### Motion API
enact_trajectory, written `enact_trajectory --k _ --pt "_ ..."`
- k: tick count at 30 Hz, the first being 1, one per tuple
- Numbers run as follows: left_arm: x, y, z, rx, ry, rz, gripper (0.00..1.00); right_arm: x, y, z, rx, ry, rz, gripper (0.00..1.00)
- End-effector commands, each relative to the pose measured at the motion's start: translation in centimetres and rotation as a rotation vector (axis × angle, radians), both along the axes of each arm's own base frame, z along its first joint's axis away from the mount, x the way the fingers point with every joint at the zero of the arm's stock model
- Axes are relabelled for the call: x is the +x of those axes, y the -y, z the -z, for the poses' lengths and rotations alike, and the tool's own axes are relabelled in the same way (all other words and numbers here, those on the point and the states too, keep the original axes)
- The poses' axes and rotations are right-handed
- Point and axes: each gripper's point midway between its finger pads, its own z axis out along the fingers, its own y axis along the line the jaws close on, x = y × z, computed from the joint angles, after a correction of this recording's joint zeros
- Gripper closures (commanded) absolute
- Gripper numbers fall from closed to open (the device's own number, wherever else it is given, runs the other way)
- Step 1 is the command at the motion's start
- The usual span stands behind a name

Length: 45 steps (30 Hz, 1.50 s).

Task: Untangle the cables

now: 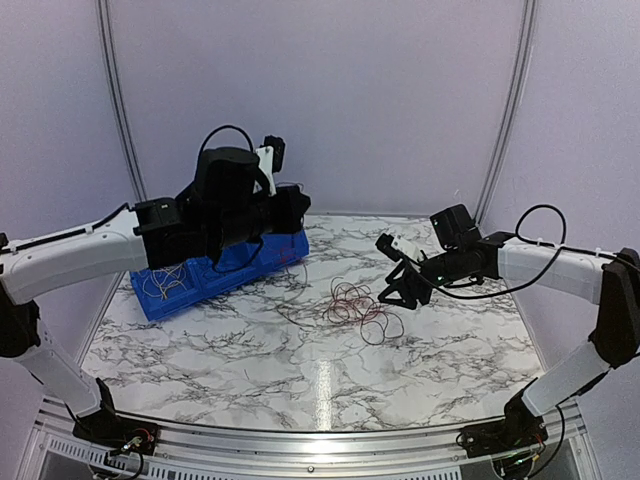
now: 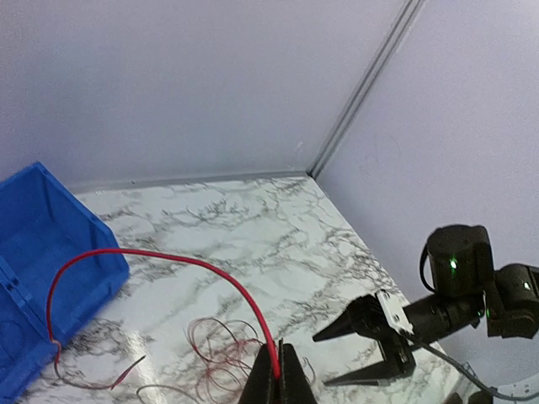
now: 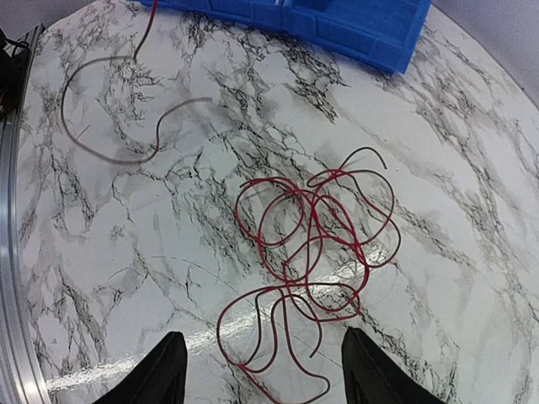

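In the left wrist view my left gripper point(image 2: 280, 360) is shut on one red cable point(image 2: 181, 263). That cable arcs up from the jaws and back down to the corner of the blue bin point(image 2: 80, 282). A tangle of red and dark cables point(image 1: 357, 304) lies loose on the marble table, right of centre. My right gripper point(image 1: 396, 291) hovers just right of the tangle, open, with nothing between its fingers. From the right wrist the tangle point(image 3: 316, 244) lies spread ahead of the open gripper point(image 3: 263, 347). The left wrist point(image 1: 232, 195) hangs over the bin's right end.
The blue bin point(image 1: 230, 280) stands at the back left with whitish wires point(image 1: 165, 283) inside. The tail of the held red cable point(image 3: 101, 156) curves between tangle and bin. Thick black arm cords loop above both wrists. Enclosure walls close the back and sides.
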Motion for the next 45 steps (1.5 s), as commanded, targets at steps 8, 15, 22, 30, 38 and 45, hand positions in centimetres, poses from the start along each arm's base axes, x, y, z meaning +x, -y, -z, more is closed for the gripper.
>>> enact_trajectory --k 8,15,22,30,38,45 --pt "10.4 -4.0 -10.1 0.124 0.249 -0.161 1.0 1.1 0.1 -0.3 -0.011 0.04 0.017 0.37" --pt "18.1 -6.1 -9.0 0.152 0.24 -0.242 1.0 1.3 0.3 0.0 -0.028 0.045 0.021 0.37" --pt "23.5 -8.0 -4.2 0.198 0.18 -0.296 1.0 1.5 0.7 0.1 -0.05 0.063 0.032 0.37" --pt "26.8 -7.9 4.4 0.257 0.061 -0.259 1.0 1.8 0.9 0.6 -0.072 0.069 0.04 0.37" --pt "27.0 -7.9 10.3 0.266 -0.044 -0.264 0.96 1.9 1.1 1.0 -0.088 0.065 0.042 0.37" --pt "25.9 -9.2 10.1 0.263 -0.068 -0.285 0.01 1.9 1.1 1.2 -0.095 0.06 0.037 0.37"
